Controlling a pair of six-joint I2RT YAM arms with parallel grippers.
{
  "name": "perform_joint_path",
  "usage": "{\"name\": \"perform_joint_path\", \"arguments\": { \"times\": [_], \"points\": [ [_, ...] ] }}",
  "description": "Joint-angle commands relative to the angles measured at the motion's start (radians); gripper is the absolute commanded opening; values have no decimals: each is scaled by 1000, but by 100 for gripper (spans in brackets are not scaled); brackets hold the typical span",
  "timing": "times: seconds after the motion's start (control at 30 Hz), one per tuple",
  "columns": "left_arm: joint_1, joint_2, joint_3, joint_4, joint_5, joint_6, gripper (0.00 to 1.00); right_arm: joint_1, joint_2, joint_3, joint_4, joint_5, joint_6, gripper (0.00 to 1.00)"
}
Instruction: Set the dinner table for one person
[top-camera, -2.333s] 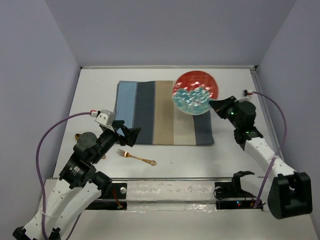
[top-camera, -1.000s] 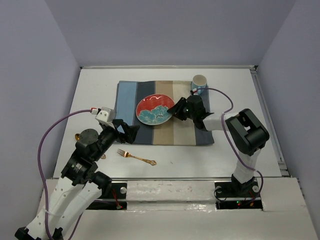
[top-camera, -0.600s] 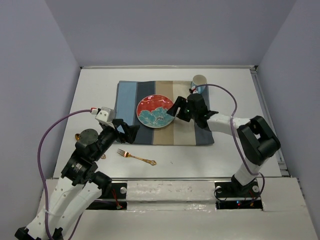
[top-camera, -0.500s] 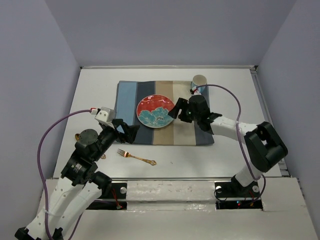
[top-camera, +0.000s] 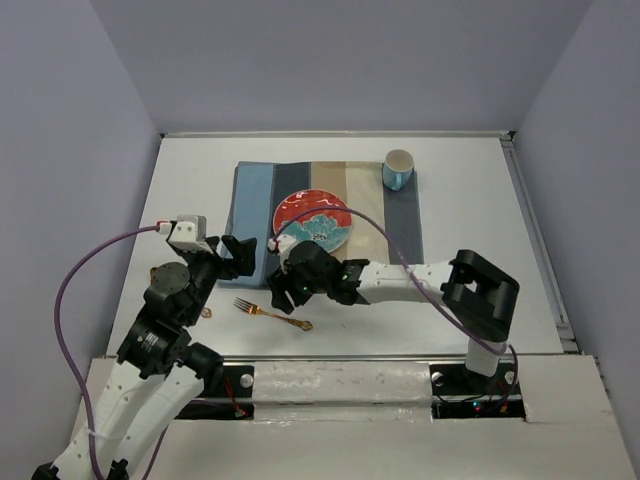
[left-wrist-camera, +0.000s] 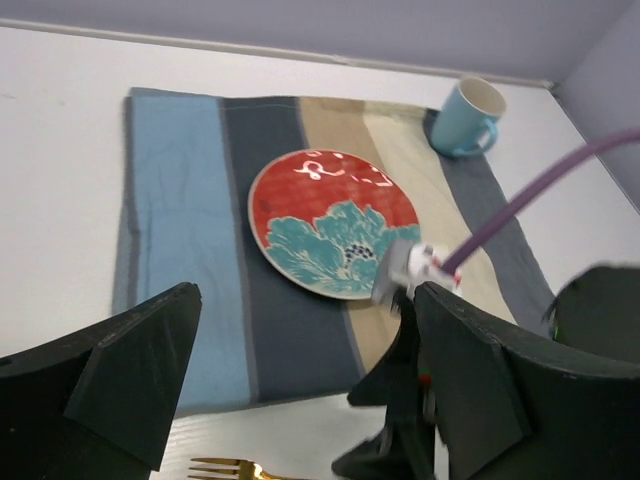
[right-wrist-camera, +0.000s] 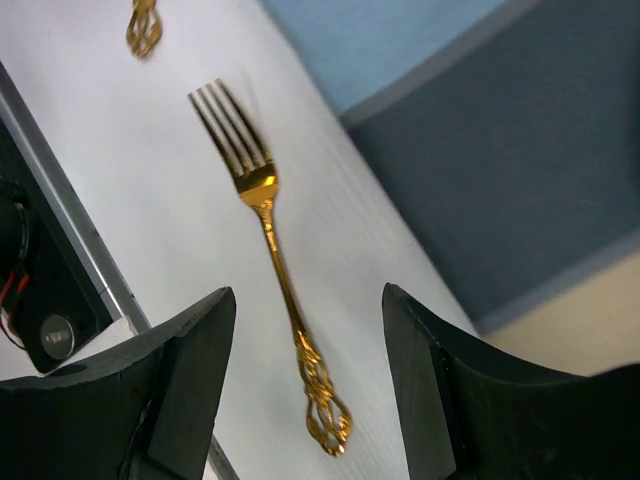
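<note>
Right now the step in hand looks like fetching the fork (right-wrist-camera: 257, 185), which lies flat on the bare white dinner table (top-camera: 190, 170), just near of the placemat's (left-wrist-camera: 185, 200) near-left edge, tines pointing left. The table lies under everything. On the placemat sit the red flowered plate (left-wrist-camera: 330, 225), roughly in the middle, and a blue mug (left-wrist-camera: 470, 118) at the far right corner.

The right gripper (right-wrist-camera: 305, 340) has reached across to the left side and hangs over the fork. Its fingers are spread, one on each side of the handle and touching nothing. That alignment is good, since closing would squeeze across the thin handle rather than along it.

To do this well, it should come straight down until both fingertips nearly meet the tabletop, because the fork is thin and lies low. It should pinch at mid-handle or the neck and close slowly so the fork does not skid or spin.

The left gripper (left-wrist-camera: 305, 380), jaws wide apart and empty, hovers close by on the near left, so the lift should keep clear of it. The tip of another gold handle (right-wrist-camera: 143, 28) lies further left and should not be nudged.
</note>
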Motion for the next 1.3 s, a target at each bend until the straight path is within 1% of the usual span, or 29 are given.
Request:
{"name": "perform_joint_path", "arguments": {
  "times": [0.0, 0.07, 0.17, 0.27, 0.37, 0.47, 0.5, 0.63, 0.73, 0.77, 0.8, 0.87, 0.9, 0.93, 1.0, 1.07, 1.1, 1.2, 1.27],
  "points": [
    [17, -46, 51, -15, -223, -50, 99, 82, 87, 98, -30, 46, -125, 65],
    [21, -46, 56, -26, -275, -67, 99, 102, 126, 127, -61, 83, -133, 65],
    [30, -40, 60, -34, -300, -87, 99, 128, 152, 147, -78, 109, -145, 63],
    [35, -40, 68, -50, -387, -142, 99, 159, 195, 170, -113, 132, -159, 60],
    [37, -40, 74, -70, -517, -207, 99, 193, 244, 205, -153, 167, -178, 56],
    [38, -37, 79, -89, -559, -238, 99, 207, 275, 228, -173, 213, -187, 42],
    [40, -39, 79, -90, -565, -243, 99, 217, 278, 231, -176, 226, -185, 30],
    [40, -39, 74, -86, -565, -239, 99, 227, 276, 234, -175, 278, -164, 0],
    [47, -39, 62, -71, -557, -220, 99, 227, 244, 213, -158, 350, -132, 0],
    [47, -36, 59, -66, -553, -216, 99, 227, 226, 213, -145, 350, -124, 0],
    [53, -26, 59, -64, -544, -211, 99, 227, 178, 190, -117, 385, -107, 0],
    [69, -13, 54, -58, -528, -197, 99, 215, 122, 143, -83, 404, -95, 0],
    [73, -8, 54, -54, -513, -193, 99, 204, 62, 124, -46, 413, -84, 0],
    [79, 1, 54, -52, -493, -180, 99, 187, 34, 89, -5, 428, -79, 0],
    [81, 13, 53, -49, -478, -170, 99, 164, -21, 75, 3, 451, -70, 0],
    [84, 32, 54, -46, -456, -150, 99, 115, -89, 38, 14, 518, -56, 0],
    [84, 40, 53, -41, -415, -140, 99, 94, -127, 15, 13, 532, -43, 0],
    [84, 69, 57, -37, -334, -102, 99, 17, -173, -11, 16, 548, -14, 0],
    [80, 81, 59, -34, -317, -91, 99, 6, -183, -10, 26, 589, -13, 0]
  ]
}}
